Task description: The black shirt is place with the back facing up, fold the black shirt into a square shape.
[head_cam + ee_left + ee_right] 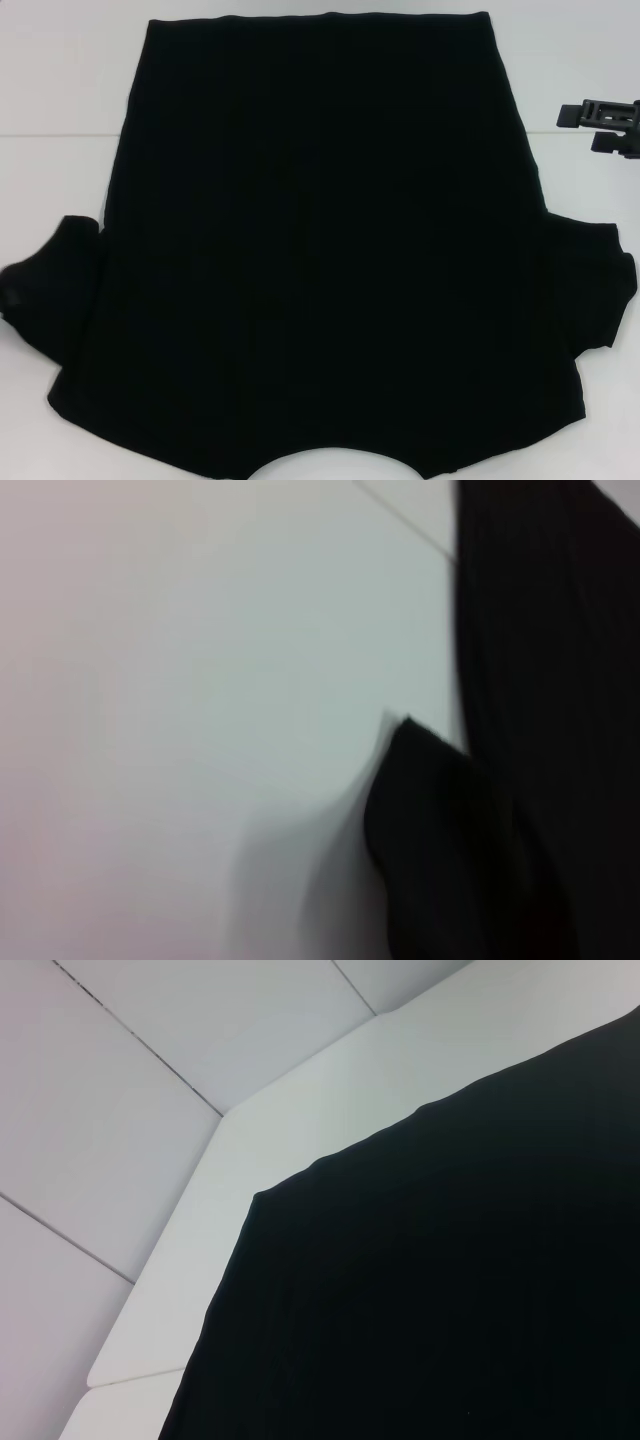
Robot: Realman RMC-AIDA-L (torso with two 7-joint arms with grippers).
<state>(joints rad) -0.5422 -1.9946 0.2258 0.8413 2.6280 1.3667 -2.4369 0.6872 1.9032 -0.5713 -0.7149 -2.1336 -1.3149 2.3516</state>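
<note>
The black shirt (330, 250) lies flat across the white table (60, 60); the right gripper (600, 115) hovers beside its hem corner, jaws wide open, and might snag only one cloth layer.

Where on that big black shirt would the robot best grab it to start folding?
Probably at a sleeve. The black shirt lies flat on the white table, collar nearest the robot, and both short sleeves stick out sideways. The right sleeve suits the right end effector, coming in from the outer side, where the cloth edge is free and slightly rumpled.
</note>
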